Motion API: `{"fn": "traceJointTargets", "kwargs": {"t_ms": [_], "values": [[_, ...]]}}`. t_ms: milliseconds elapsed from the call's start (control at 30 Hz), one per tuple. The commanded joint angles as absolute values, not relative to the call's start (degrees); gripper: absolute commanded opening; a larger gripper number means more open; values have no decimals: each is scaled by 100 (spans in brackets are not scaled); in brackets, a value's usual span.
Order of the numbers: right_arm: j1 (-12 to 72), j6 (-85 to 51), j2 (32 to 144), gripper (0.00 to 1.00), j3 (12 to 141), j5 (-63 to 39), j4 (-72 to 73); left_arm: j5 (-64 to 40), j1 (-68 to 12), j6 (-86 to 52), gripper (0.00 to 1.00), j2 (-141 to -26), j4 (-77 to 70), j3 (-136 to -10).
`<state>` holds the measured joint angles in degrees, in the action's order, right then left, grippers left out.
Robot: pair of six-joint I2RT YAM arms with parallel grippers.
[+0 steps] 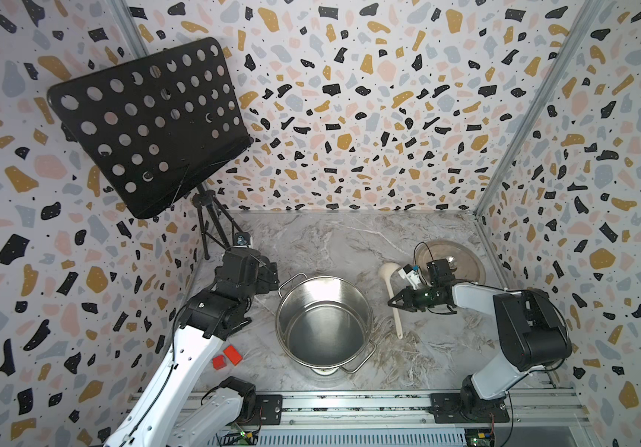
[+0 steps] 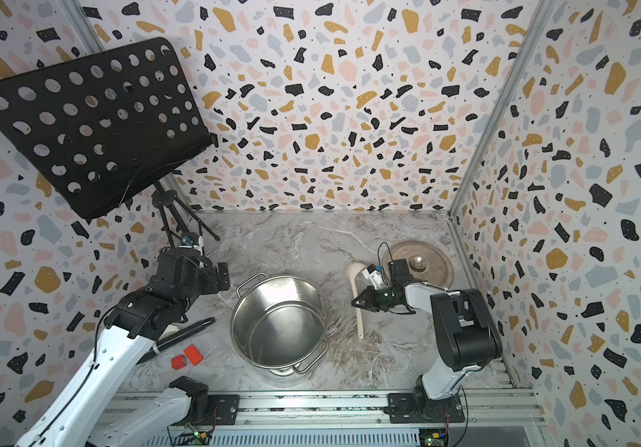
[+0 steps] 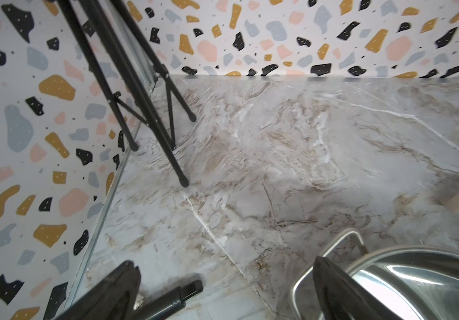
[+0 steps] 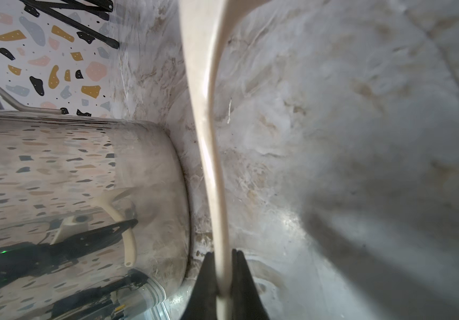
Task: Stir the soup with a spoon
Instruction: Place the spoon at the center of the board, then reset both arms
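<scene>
Ladle (image 1: 388, 270) lies on the bench (image 1: 330, 240) between pot (image 1: 326, 298) and right edge, bowl toward the far edge; my right jaws clamp its handle. My left jaws gape open beside the pot.

Black perforated music stand (image 1: 148, 124), tilted, upper left in both top views. Its tripod legs (image 3: 167, 133) stand on the marble surface (image 1: 330, 240) in the back left corner. Steel lid (image 1: 467, 257) lies flat, right of centre. Two red blocks (image 1: 233, 355) sit side by side, lower left. Black stick (image 2: 183, 334) lies just above them.
</scene>
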<state>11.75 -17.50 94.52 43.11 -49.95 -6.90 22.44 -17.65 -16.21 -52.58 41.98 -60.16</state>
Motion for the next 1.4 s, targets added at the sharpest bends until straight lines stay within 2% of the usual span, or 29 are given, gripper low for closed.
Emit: {"fn": "traceJointTargets", "kwargs": {"t_ms": [0,267,400,467,567,767,900,1033,1200,1367], "values": [[1204,-1648,9473,2,4300,-4909,-529,2577,-1475,-1830,99,-5214,3862,-5792],[1205,-1628,9616,10,4282,-4435,-683,2580,-417,-1581,99,-5296,3010,-5259],[1205,-1521,9470,17,4398,-4138,-1011,2333,-188,-1275,100,-5395,2543,-4862],[1204,-1484,9352,26,4457,-3962,-1207,2253,-147,-1151,99,-5461,2373,-4681],[1204,-1468,9174,32,4519,-3730,-1404,2123,-141,-1157,99,-5509,2101,-4388],[1205,-1471,8611,54,4692,-2795,-2013,2182,-134,-1165,99,-5443,1276,-3743],[1200,-1397,7588,79,4855,-1645,-2549,2000,-127,-998,99,-5600,655,-3511],[1183,-1175,6926,99,5316,-382,-2885,1570,-123,-943,99,-5905,72,-3361],[986,-224,6667,100,5376,432,-1969,906,-123,-480,99,-6238,-1200,-3005],[541,-37,6868,100,4432,290,-199,316,-123,-450,100,-6610,-2474,-2644]]}}
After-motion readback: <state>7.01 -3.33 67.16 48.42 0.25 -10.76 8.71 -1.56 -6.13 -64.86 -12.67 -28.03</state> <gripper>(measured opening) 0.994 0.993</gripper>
